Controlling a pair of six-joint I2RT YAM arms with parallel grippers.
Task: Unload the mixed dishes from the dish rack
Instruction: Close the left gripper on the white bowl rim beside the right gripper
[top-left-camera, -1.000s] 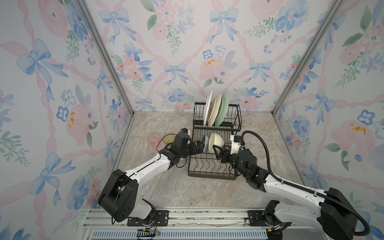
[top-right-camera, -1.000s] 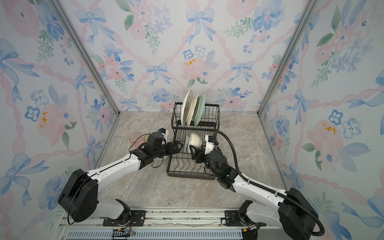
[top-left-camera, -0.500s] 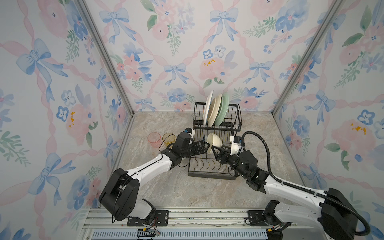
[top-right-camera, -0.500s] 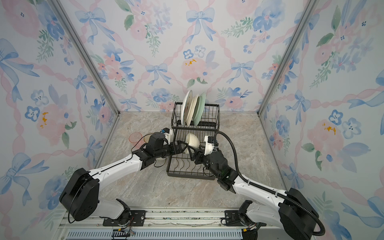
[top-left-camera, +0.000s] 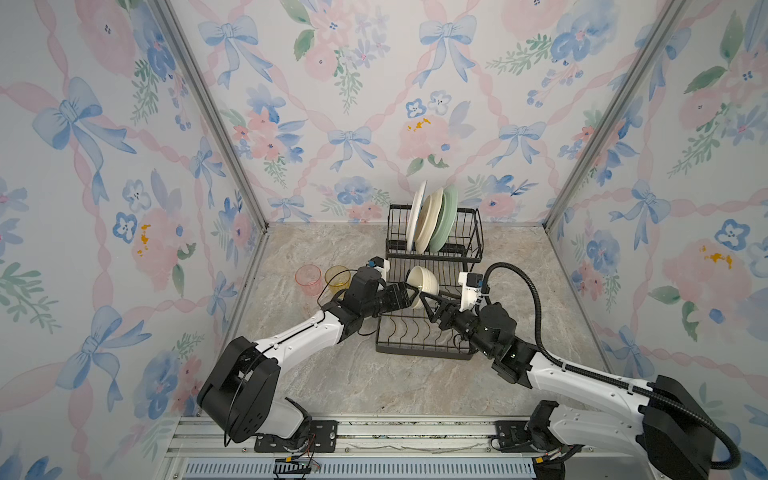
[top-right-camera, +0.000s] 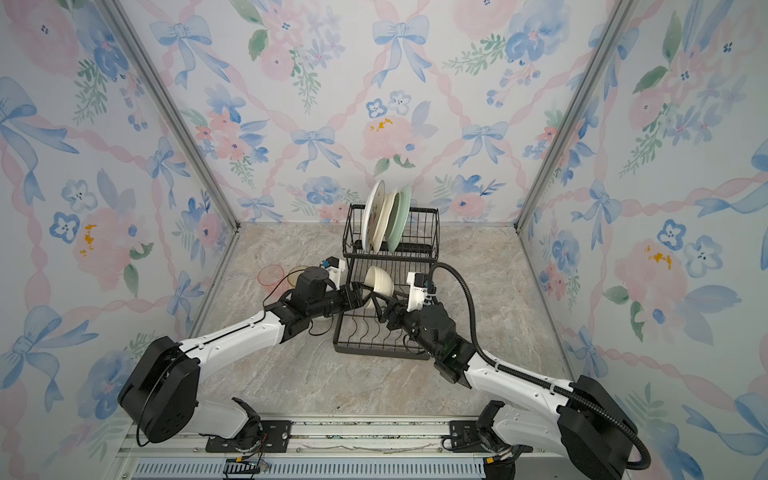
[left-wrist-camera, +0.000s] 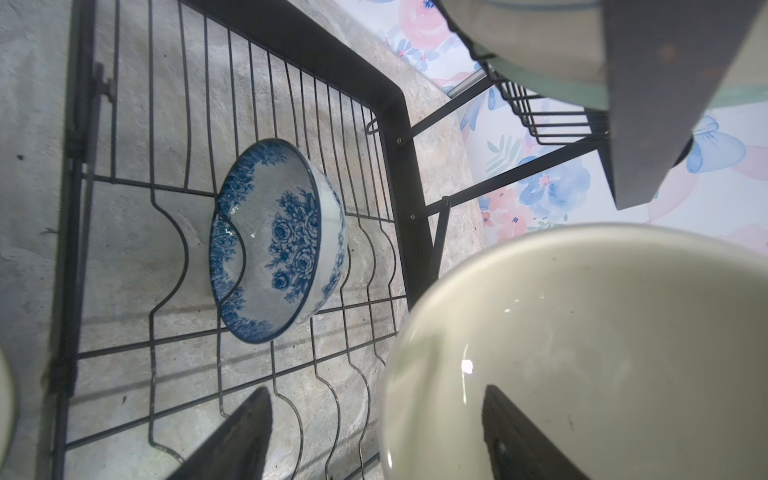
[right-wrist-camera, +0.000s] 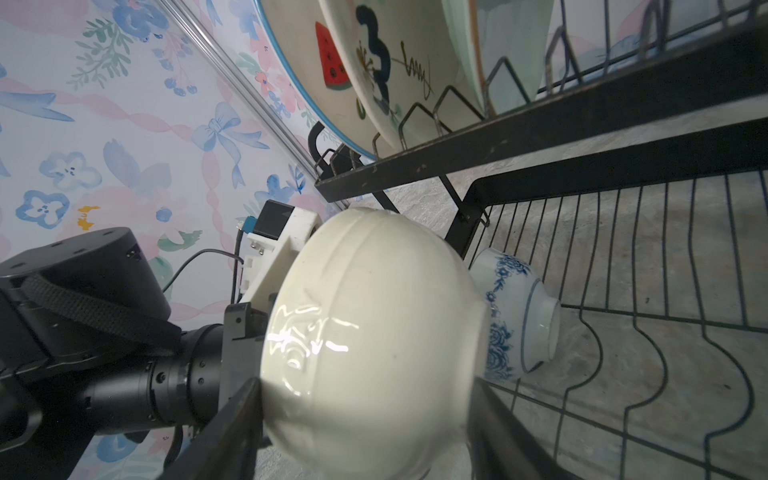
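My right gripper (right-wrist-camera: 365, 382) is shut on a cream bowl (right-wrist-camera: 374, 299), one finger on each side, and holds it on its side above the lower tray of the black wire dish rack (top-left-camera: 424, 351). The left gripper (left-wrist-camera: 376, 390) is open astride that cream bowl's (left-wrist-camera: 602, 332) rim, one finger inside and one outside with a gap. In both top views the two grippers (top-left-camera: 413, 296) (top-left-camera: 430, 296) meet at the bowl (top-left-camera: 422, 282) (top-right-camera: 378, 279). A blue-and-white bowl (left-wrist-camera: 278, 241) (right-wrist-camera: 515, 316) leans in the tray's dividers. The watermelon plate (top-left-camera: 417, 216) (right-wrist-camera: 353, 70), cream plate (top-left-camera: 430, 220) and green plate (top-left-camera: 446, 216) stand in the raised basket.
A pink tumbler (top-left-camera: 308, 279) and a yellow tumbler (top-left-camera: 337, 279) stand on the marble floor left of the rack, just behind my left arm. Floral walls close in the back and both sides. Bare floor lies in front of the rack.
My left gripper has moved right to the cream bowl, and its jaws have narrowed around the rim. The right gripper and the bowl have shifted a little up and left.
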